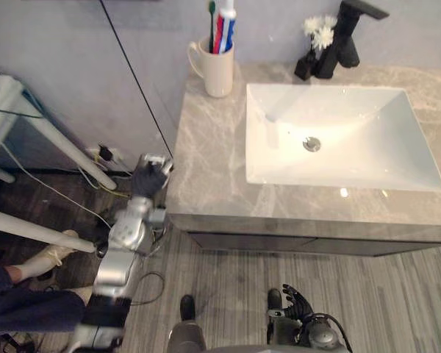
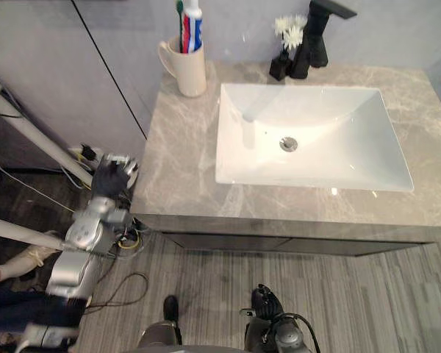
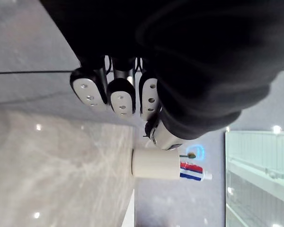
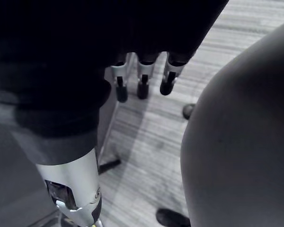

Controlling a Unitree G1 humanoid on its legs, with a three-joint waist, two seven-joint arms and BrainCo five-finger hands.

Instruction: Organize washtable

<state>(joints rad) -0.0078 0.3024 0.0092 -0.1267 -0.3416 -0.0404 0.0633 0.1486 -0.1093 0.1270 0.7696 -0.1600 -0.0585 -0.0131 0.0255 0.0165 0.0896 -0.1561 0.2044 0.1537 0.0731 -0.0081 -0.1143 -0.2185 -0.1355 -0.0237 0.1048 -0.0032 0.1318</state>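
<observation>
Little is judged left to do: toothbrush [image 1: 212, 20] and toothpaste [image 1: 226, 28] are stood in the cup [image 1: 219, 70] behind the sink's [image 1: 367, 140] left corner, while left hand [image 1: 148, 180] (well left of the sink) is closed and right hand [image 4: 143, 81] open, both empty.

Head stereo pair looks down, sharing washtable [image 1: 213, 169]; left wrist close, toward mug [image 3: 156, 164]; right toward floor [image 4: 146, 156].

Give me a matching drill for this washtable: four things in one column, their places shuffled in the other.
1 cup
2 flowers
3 drain
4 left hand

A beside the black tap
B in the middle of the sink
C just off the counter's left edge
D back left corner of the counter

Pairs: 1-D, 2-A, 3-B, 4-C
</observation>
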